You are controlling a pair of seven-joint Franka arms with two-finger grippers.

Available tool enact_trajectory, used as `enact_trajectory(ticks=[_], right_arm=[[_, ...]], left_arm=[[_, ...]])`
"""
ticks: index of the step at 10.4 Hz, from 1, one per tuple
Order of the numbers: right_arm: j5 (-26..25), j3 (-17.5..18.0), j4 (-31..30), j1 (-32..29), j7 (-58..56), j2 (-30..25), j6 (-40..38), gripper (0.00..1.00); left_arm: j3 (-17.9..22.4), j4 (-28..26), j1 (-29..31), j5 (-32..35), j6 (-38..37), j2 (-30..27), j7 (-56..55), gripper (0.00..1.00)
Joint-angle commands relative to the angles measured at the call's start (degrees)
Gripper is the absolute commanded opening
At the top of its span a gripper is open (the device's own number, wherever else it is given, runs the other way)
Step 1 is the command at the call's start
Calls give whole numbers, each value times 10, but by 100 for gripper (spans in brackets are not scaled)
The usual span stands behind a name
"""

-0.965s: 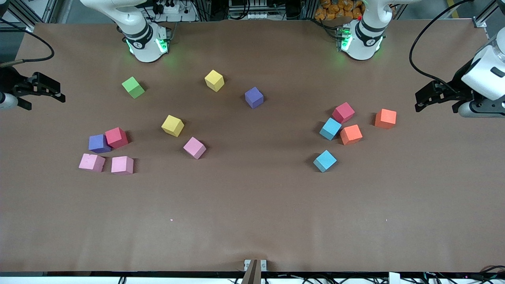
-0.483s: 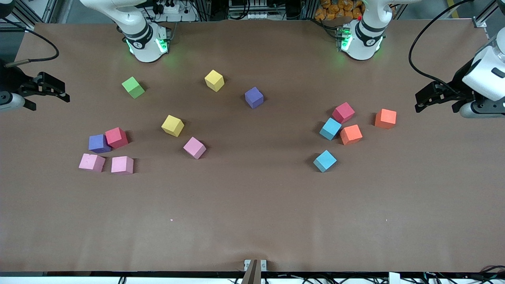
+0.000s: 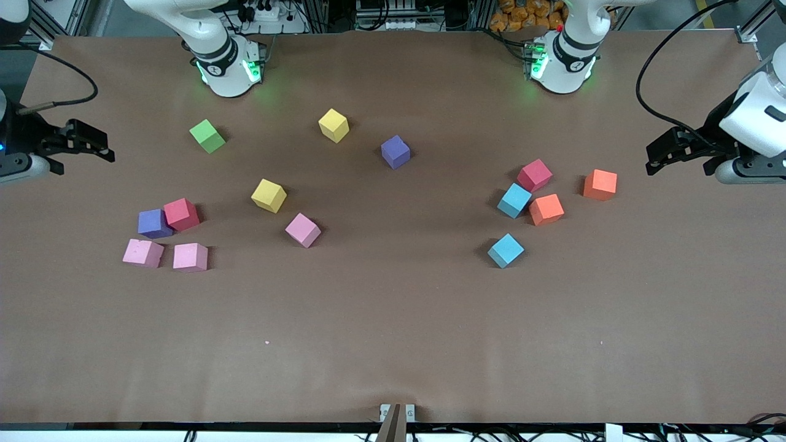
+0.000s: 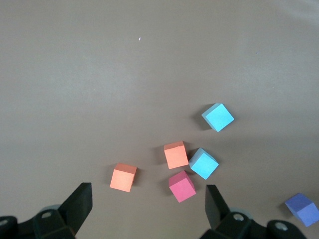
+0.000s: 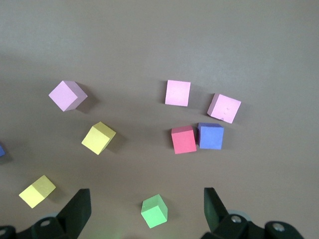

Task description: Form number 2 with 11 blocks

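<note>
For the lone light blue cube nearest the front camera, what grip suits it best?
Come straight down on the light blue cube and close on two opposite side faces, wrist turned to match its rotated pose. It stands apart from the other cubes, so all sides are free. The open left gripper looks closest.

Both arms are showing glossy white housings with black joint rings. Green indicator lights are glowing on the right base (image 3: pixel 224 64) and the left base (image 3: pixel 562 61). The left gripper (image 3: pixel 666 153) and right gripper (image 3: pixel 92 144) are wearing black bodies and black fingers. Black cables are looping from each wrist.
</note>
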Motion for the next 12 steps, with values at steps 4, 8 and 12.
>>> enact_trajectory(ticks=[4, 8, 12], right_arm=[[7, 1, 21, 4, -2, 11, -16, 100], [7, -3, 43, -15, -4, 9, -54, 100], [6, -4, 57, -16, 1, 11, -52, 100]], left_arm=[[-2, 12, -1, 9, -1, 5, -11, 100], [-1, 12, -1, 9, -1, 5, -11, 100], [-1, 12, -1, 9, -1, 5, -12, 100]])
